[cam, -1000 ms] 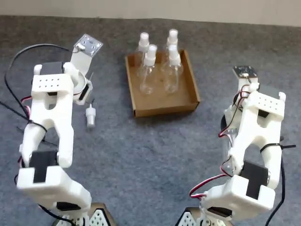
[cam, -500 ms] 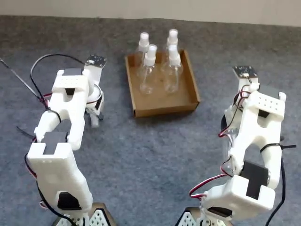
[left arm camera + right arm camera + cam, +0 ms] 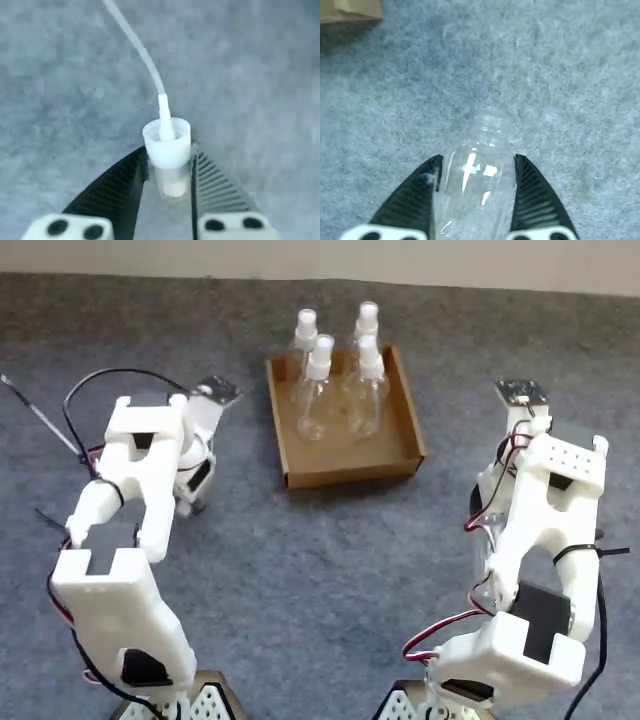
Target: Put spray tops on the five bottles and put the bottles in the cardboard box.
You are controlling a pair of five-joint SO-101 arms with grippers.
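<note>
Bottles (image 3: pixel 340 390) capped with spray tops (image 3: pixel 320 345) stand four together at the far end of the cardboard box (image 3: pixel 350 458) in the high view. There the left arm (image 3: pixel 140 465) covers its own gripper and the right arm (image 3: pixel 545 520) hides most of what it holds. Grey carpet (image 3: pixel 300 570) runs under everything to a pale strip at the far edge. Since a second ago your left arm has swung in and dropped low beside the box, while the right arm has not moved. From the left wrist you see the left gripper (image 3: pixel 169 159) clamped on a loose spray top (image 3: pixel 167 142), its dip tube (image 3: pixel 137 47) pointing away and blurring toward its end. From the right wrist the right gripper (image 3: pixel 477 160) squeezes the uncapped fifth bottle (image 3: pixel 477 185), its base cut off, with a corner of the box at the picture's edge.
</note>
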